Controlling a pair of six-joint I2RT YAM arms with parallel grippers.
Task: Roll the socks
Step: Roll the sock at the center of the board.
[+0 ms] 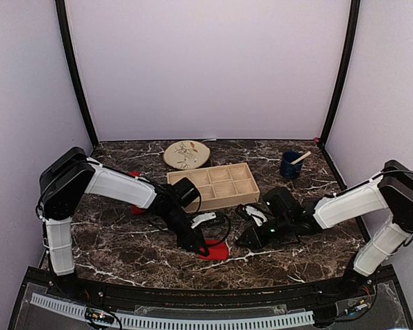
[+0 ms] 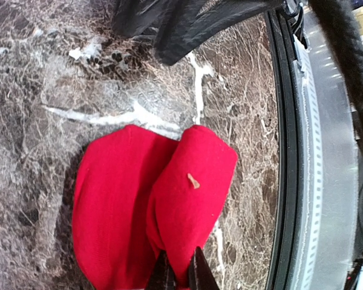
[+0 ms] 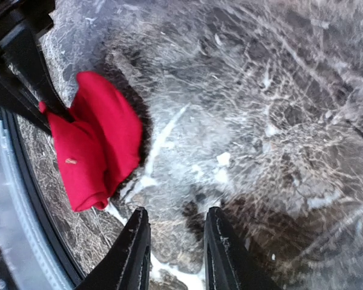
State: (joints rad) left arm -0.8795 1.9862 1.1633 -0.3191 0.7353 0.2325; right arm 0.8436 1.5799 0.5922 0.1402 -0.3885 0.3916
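With the left end effector [image 2: 178,275] clenched on the edge of the folded red sock [image 2: 127,211] near the front of the table [image 1: 124,249], and the right end effector [image 3: 172,241] released and empty beside it, any lift risks unrolling the fold, since nothing pins the free end.

Lab enclosure; blank walls [image 1: 206,69], black frame [image 1: 76,75].

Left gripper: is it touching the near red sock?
Touching. The left wrist view shows the left gripper pinching a fold of the near red sock between its tips.
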